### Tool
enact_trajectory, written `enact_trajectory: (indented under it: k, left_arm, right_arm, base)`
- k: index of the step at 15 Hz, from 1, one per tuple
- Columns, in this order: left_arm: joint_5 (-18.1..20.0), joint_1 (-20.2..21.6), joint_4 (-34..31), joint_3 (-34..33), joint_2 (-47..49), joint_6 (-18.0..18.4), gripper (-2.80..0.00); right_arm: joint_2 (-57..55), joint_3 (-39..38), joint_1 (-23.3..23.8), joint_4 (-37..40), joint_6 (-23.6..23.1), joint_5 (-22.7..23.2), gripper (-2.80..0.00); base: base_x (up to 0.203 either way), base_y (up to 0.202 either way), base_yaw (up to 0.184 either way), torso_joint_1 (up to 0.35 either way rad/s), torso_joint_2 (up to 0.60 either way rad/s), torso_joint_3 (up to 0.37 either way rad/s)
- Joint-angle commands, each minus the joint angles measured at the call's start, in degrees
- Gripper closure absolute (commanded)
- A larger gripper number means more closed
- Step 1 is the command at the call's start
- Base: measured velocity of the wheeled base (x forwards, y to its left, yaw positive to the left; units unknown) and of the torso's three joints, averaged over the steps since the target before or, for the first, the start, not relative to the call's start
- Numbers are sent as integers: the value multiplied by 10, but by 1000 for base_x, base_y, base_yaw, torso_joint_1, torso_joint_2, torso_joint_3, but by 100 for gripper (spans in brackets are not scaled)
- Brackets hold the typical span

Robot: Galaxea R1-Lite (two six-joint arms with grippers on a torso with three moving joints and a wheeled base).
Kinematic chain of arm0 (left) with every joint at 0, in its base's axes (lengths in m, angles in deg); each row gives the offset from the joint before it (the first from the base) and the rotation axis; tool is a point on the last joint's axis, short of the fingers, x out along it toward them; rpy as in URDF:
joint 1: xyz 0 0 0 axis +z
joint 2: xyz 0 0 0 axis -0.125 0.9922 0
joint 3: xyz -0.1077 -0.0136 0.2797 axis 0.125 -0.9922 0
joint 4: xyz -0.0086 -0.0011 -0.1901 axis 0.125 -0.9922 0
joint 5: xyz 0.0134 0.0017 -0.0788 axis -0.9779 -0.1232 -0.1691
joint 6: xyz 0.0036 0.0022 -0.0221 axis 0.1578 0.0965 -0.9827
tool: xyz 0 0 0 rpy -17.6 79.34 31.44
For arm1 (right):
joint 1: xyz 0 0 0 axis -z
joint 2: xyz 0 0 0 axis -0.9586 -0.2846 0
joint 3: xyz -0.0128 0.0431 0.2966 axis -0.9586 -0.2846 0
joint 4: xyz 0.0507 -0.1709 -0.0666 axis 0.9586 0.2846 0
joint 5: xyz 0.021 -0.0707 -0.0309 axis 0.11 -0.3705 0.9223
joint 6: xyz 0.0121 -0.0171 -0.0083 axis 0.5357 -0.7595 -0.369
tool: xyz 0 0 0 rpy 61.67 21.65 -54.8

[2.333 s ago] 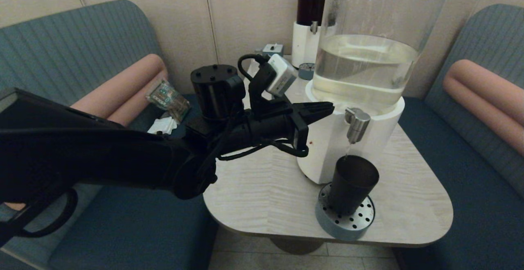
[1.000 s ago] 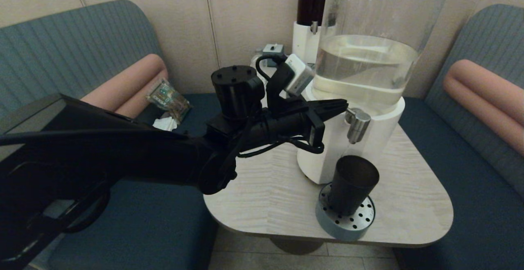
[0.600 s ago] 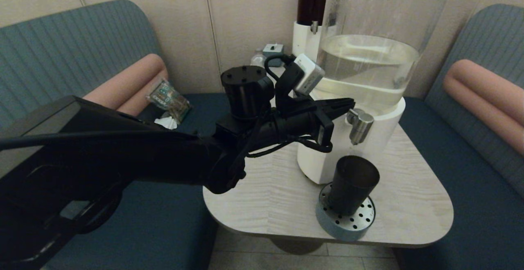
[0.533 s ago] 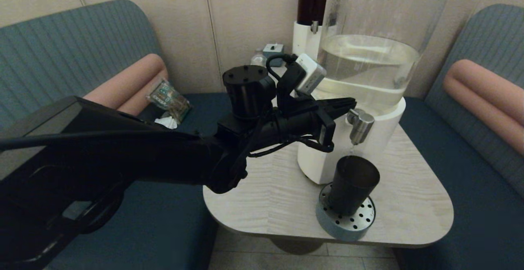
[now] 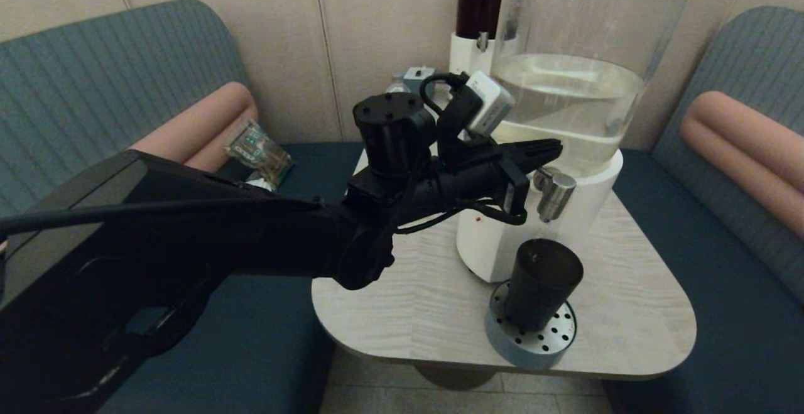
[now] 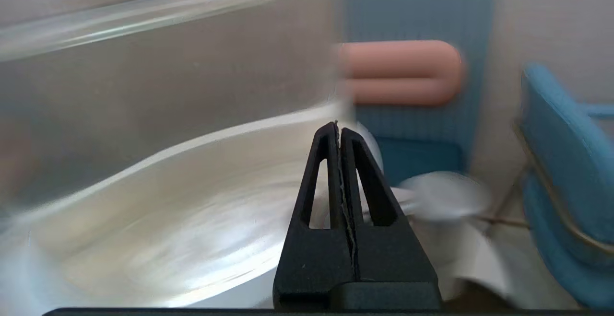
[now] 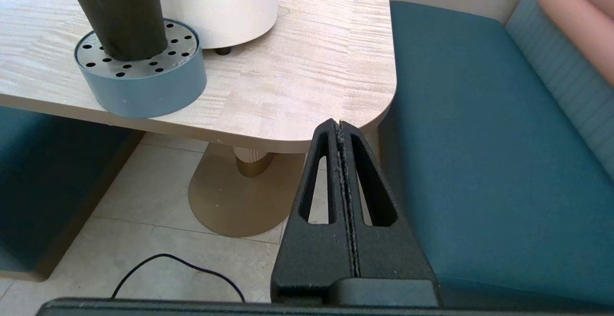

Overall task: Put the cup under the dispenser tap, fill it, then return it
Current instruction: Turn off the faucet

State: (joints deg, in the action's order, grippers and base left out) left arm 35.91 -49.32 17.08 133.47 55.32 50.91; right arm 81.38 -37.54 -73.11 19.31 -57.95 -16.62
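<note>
Cup (image 5: 541,282) position, head view: upright on the perforated drip tray (image 5: 529,338) at the near edge of the table (image 5: 402,301), directly beneath the dispenser tap (image 5: 553,193); no stream is discernible between spout and cup, and the fill level cannot be read through the dark wall; the left gripper (image 5: 553,147) reaches in from the left, fingers pressed together, tip just above and behind the tap, against the rim of the white dispenser base (image 5: 490,238).

Left wrist view: the left gripper (image 6: 338,129) has both fingers fully together, holding nothing; the clear tank (image 6: 158,81) and the white rim fill the field close ahead; the tap (image 6: 441,196) appears only as a blur beside the fingertips.

Right wrist view: the right gripper (image 7: 339,126) is likewise closed and empty, parked low off the table's right corner over the bench seat (image 7: 479,138); the cup (image 7: 117,11) and drip tray (image 7: 144,81) lie well apart from it.

Hazards, by judgement: a tip that misses or slips off the tap head would leave the cup unfilled or the flow running, causing overflow into the tray; a lateral push could shift the dispenser and misalign spout and cup; a hasty grasp could tip the light tumbler.
</note>
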Motion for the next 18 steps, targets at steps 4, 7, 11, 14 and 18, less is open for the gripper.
enact_trajectory:
  k: [4, 7, 11, 14, 18]
  left_arm:
    - [0, 19, 2, -10, -46, 4, 0]
    - [0, 32, 2, -39, -77, 5, 0]
    - [1, 38, 13, -160, -120, 6, 0]
    - [1, 37, 33, -244, -141, 5, 0]
    - [2, 36, 48, -252, -131, 6, 0]
  right_arm:
    - [-1, -6, 1, 0, 0, 0, 0]
    - [-1, -6, 0, 0, 0, 0, 0]
    - [-1, -7, 0, 0, 0, 0, 0]
    - [-1, -6, 0, -1, 0, 0, 0]
    - [-1, -6, 0, -1, 0, 0, 0]
  base:
    - [0, 0, 0, 0, 0, 0]
    - [0, 0, 0, 0, 0, 0]
    - [0, 0, 0, 0, 0, 0]
    - [0, 0, 0, 0, 0, 0]
    - [0, 0, 0, 0, 0, 0]
